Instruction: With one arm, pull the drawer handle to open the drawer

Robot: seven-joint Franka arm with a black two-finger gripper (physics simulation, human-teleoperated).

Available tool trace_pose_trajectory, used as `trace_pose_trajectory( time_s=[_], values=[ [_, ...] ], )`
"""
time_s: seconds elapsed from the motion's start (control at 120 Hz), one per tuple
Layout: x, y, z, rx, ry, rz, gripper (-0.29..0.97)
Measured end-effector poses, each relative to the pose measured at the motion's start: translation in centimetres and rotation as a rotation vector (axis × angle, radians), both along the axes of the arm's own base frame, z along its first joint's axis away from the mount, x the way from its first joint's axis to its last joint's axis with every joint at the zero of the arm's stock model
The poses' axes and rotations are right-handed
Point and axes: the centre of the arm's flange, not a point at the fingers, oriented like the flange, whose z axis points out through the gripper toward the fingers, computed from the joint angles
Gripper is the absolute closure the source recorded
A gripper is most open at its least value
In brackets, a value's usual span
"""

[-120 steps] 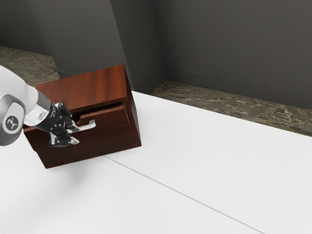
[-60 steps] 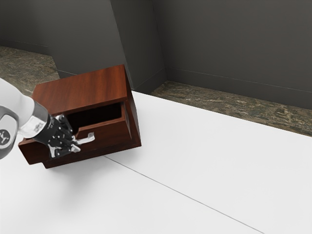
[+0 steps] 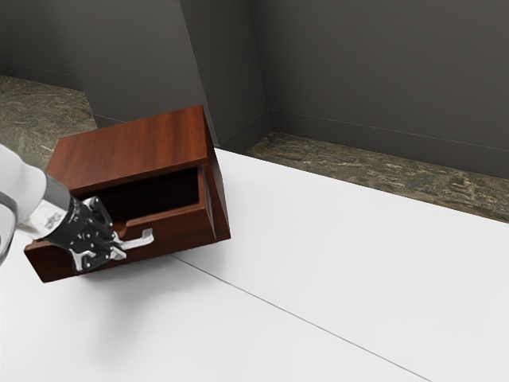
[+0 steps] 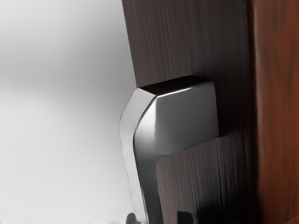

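Drawer handle (image 3: 140, 237) clamped by the gripper (image 3: 111, 251), drawer (image 3: 171, 227) open from cabinet (image 3: 131, 147).

Reddish-brown wooden drawer (image 3: 171, 229), partly out of its cabinet (image 3: 135, 147), silver handle (image 3: 137, 238) on its front

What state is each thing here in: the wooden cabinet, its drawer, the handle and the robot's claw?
cabinet: standing upright on the white table.
drawer: partly open, dark inside showing.
handle: held by the gripper.
gripper: shut on the handle.
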Motion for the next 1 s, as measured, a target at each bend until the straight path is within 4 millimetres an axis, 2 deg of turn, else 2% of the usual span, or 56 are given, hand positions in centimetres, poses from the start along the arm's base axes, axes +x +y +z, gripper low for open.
trace_pose_trajectory(
  time_s=[0.283, 0.483, 1.0],
  values=[
    [-0.7, -1.7, 0.3, 0.012, -0.004, -0.021, 0.79],
    [-2.1, -2.3, 0.4, 0.035, -0.003, -0.002, 0.79],
    [-4.8, -5.5, 0.7, 0.08, -0.014, -0.014, 0.79]
  ],
)
